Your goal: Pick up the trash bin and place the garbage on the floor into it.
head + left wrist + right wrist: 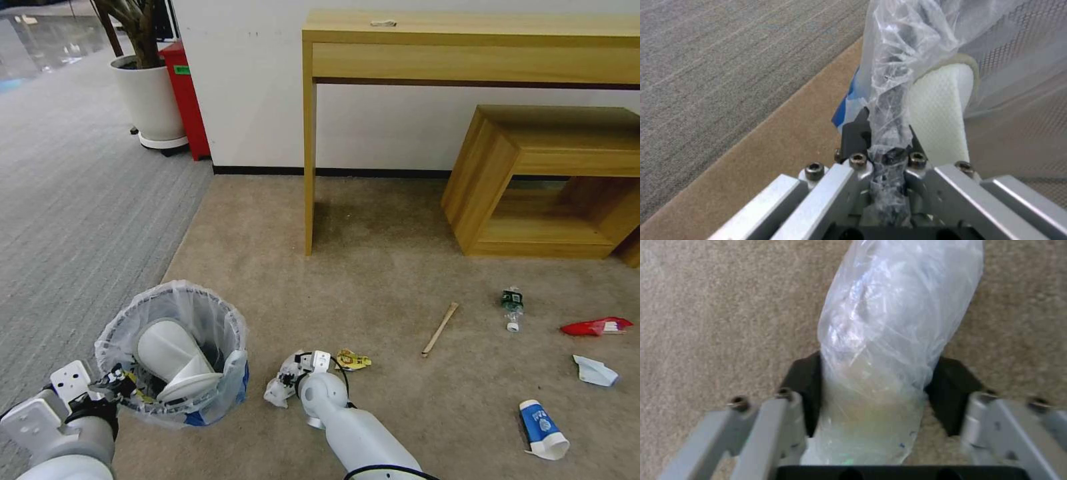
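I had the trash bin [175,357] standing upright on the floor [373,280] at the edge of the beige short-pile carpet, beside the grey ribbed carpet [73,200], its mouth facing up and its crinkly translucent liner spilling over the rim. A white slipper [170,360] leaned inside it, its long axis tilted against the wall. My left hand [120,383] was clamped narrowly on the near rim; in the left wrist view the black pads [858,133] pinched the bunched liner and the bin's wall between them, with a patch of blue showing beside them. My right hand [293,377] was low over the carpet, just right of the bin, closing around a crumpled clear plastic bag [893,340], still half open; the black pads [806,386] were at its two sides. Just beside that hand lay a yellow wrapper [352,360]. Farther right on the carpet lay a wooden stick [440,329] pointing diagonally away, a small bottle [513,308] with its cap toward me, a red packet [597,326], a crumpled white paper [595,371], and a blue-white carton [543,429]. A wooden desk [467,47] stood against the wall.
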### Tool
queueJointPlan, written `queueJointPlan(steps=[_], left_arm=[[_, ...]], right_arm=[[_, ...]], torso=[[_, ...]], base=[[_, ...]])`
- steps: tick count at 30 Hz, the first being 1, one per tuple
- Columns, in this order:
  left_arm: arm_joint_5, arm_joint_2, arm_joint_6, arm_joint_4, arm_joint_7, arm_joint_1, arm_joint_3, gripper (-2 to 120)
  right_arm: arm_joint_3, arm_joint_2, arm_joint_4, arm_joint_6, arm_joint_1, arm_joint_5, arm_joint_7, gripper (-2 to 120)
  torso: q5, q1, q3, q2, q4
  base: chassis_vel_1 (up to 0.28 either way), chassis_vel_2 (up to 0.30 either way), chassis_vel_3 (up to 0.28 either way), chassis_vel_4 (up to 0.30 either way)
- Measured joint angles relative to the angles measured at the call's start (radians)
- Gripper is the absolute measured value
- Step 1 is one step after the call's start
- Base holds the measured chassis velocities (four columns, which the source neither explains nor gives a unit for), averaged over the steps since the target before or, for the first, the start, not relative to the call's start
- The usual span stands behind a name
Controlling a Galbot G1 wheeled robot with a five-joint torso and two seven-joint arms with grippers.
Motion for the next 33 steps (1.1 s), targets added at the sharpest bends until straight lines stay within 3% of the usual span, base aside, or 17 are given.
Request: queueJointPlan(steps=[2, 8, 11, 17, 24, 33], left_arm=[[0.0, -0.001, 0.0, 0.0, 0.0, 0.0, 0.002, 1], [0.0, -0.002, -0.001, 0.0, 0.0, 0.002, 0.006, 1], [0.0, -0.003, -0.002, 0.0, 0.001, 0.003, 0.007, 1], [-0.001, -0.002, -0.002, 0.0, 0.001, 0.0, 0.008, 1], [0.002, -0.005, -0.002, 0.0, 0.001, -0.01, 0.036, 1], [0.004, -0.012, -0.002, 0.005, 0.001, -0.018, 0.062, 1]], right_arm=[[0.002, -0.001, -0.009, 0.004, -0.002, -0.014, -0.011, 37], [0.002, -0.002, -0.015, 0.013, -0.006, -0.038, -0.018, 19], [-0.01, -0.003, 0.024, 0.023, -0.024, -0.052, -0.026, 4], [-0.024, -0.006, 0.191, 0.046, -0.064, -0.055, -0.033, 0], [0.021, -0.19, 0.539, 0.138, -0.138, -0.056, -0.123, 0], [0.103, -0.277, 0.798, 0.274, -0.159, -0.062, -0.313, 0]], torso=[[-0.0002, 0.0, 0.0, 0.0, -0.0003], [0.0, 0.0, 0.001, 0.0, 0.0001], [0.0011, 0.0, 0.001, -0.001, 0.0012], [0.0015, 0.0, 0.001, -0.001, 0.0015], [0.0007, 0.0, 0.001, -0.001, 0.0006], [0.0008, 0.0, 0.001, -0.001, 0.0006]], base=[[0.0, 0.0, 0.0, 0.0], [0.0, 0.0, 0.0, 0.0], [0.0, 0.0, 0.0, 0.0], [0.0, 0.0, 0.0, 0.0], [0.0, 0.0, 0.0, 0.0], [0.0, 0.0, 0.0, 0.0]])
